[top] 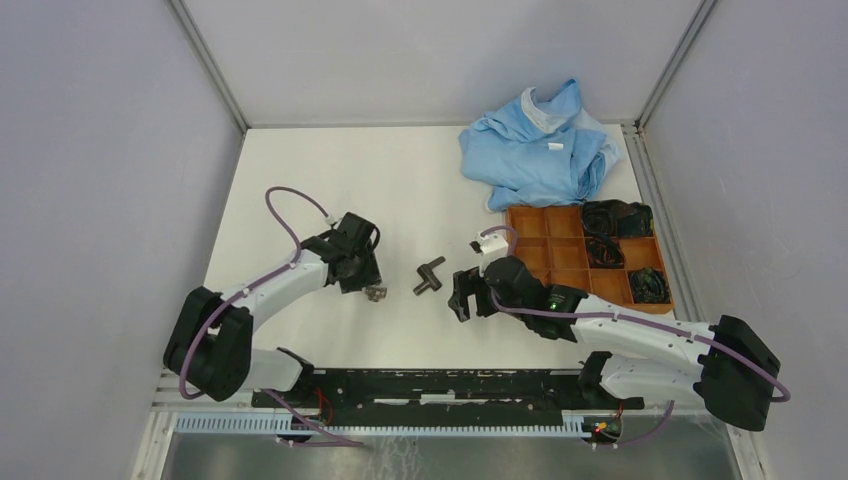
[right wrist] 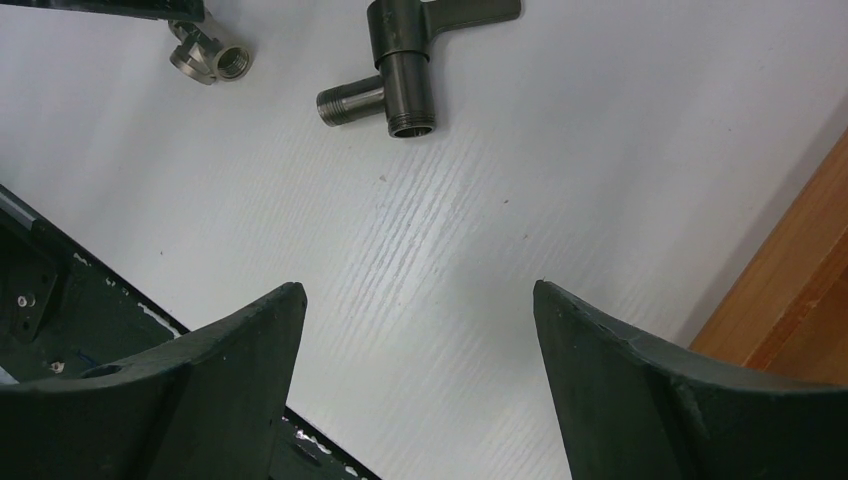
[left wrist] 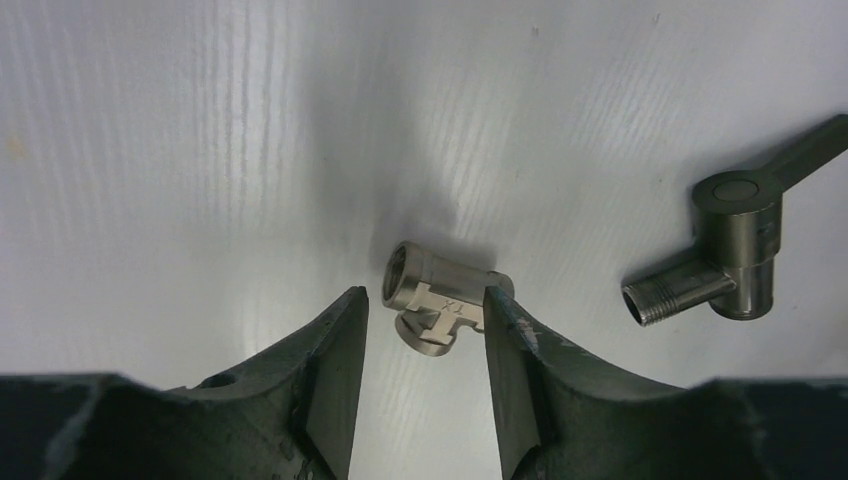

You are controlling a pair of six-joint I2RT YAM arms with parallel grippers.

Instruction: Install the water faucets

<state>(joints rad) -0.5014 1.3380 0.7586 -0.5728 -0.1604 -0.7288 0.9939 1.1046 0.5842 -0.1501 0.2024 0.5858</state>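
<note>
Up close in the left wrist view, the left claw (left wrist: pixel 425 292) is parted, a finger on either side of the stubby fitting (left wrist: pixel 438 298), which lies on the white surface (left wrist: pixel 200 150). There's a clear gap at one finger; whether the other touches is hard to call. The T-shaped fitting (left wrist: pixel 735 250) lies nearby, apart from it. In the right wrist view, the right claw (right wrist: pixel 417 288) gapes wide and grips nothing, with both fittings beyond its tips. Only the top view shows the wider scene: both pieces lie between the arms, an orange compartment tray (top: pixel 530 250) sits beside the right arm, and a crumpled blue cloth (top: pixel 535 150) lies behind it.
</note>
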